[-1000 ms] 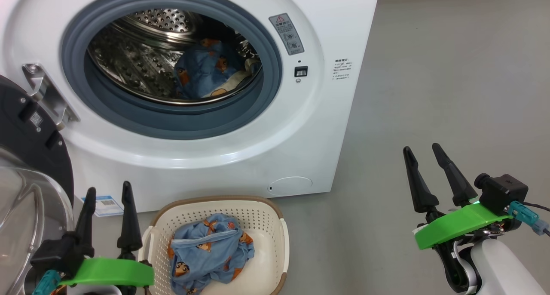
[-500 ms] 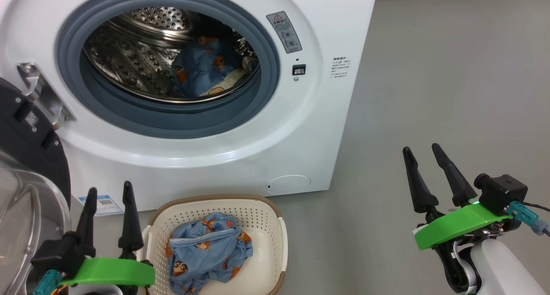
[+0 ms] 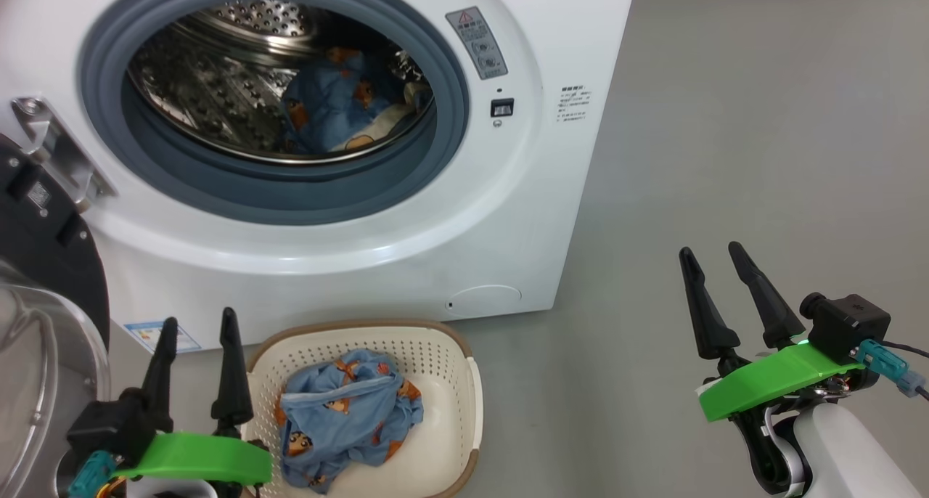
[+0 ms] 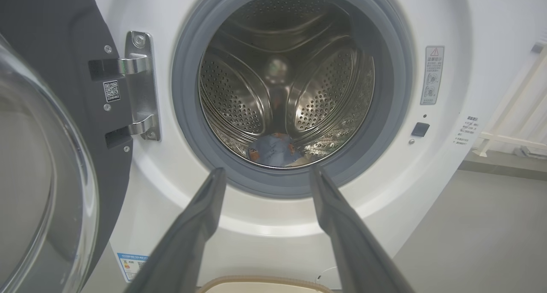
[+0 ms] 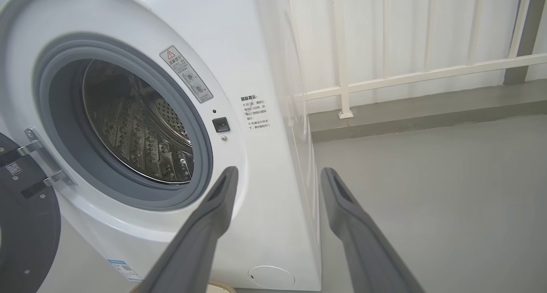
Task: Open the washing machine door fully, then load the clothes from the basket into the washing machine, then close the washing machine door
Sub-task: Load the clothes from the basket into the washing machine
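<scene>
The white washing machine (image 3: pixel 508 215) (image 4: pixel 444 24) (image 5: pixel 265 41) stands with its door (image 3: pixel 36 280) (image 4: pixel 47 126) (image 5: pixel 21 224) swung open to the left, glass bowl facing out. One blue printed garment (image 3: pixel 341 109) (image 4: pixel 273 150) lies in the steel drum. More clothes (image 3: pixel 348 414) sit bunched in the cream basket (image 3: pixel 450 382) on the floor below the opening. My left gripper (image 3: pixel 199 324) (image 4: pixel 265 173) is open and empty, just left of the basket. Over the bare floor at the right hangs my right gripper (image 3: pixel 711 255) (image 5: pixel 277 173), open and empty.
Grey floor (image 3: pixel 762 135) stretches right of the machine. A white railing (image 5: pixel 406 75) and pale wall stand behind it. The door hinge (image 3: pixel 51 149) juts out at the opening's left edge.
The head view has shifted, so the machine and basket sit a little higher and further left. My left gripper has shifted slightly right in view. The right gripper has not moved.
</scene>
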Controlling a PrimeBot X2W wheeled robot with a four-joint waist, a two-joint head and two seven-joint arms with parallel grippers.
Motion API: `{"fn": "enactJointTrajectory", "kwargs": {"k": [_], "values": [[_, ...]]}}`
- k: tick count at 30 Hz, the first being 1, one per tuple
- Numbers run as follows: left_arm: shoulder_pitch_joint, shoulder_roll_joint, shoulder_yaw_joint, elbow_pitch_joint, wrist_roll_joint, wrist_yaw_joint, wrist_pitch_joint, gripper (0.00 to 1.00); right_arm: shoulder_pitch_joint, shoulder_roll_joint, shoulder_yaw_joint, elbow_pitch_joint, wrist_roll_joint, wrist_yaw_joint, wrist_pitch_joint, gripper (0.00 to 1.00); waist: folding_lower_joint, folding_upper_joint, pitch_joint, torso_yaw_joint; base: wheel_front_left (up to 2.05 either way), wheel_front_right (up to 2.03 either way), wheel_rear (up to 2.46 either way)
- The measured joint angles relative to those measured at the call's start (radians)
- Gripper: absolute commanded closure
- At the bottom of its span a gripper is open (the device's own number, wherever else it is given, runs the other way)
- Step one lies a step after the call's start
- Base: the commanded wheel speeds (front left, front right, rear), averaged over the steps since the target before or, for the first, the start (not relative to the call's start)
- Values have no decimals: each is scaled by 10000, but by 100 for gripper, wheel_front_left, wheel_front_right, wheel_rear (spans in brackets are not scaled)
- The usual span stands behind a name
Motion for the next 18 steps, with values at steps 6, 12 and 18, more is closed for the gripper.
{"fn": "enactJointTrajectory", "kwargs": {"k": [6,12,18], "values": [[-106,25,-153,245,-13,-6,291,0,-32,13,2,-10,-2,0,0,0,0,0,383,-16,0,0,0],[-610,56,-403,771,-13,-79,593,0,-77,40,0,-50,-84,0,0,0,0,0,948,-70,0,0,0],[-1332,115,-704,1693,-8,-257,913,0,-508,104,-17,-209,-161,0,0,0,0,0,1671,-168,0,0,0]]}}
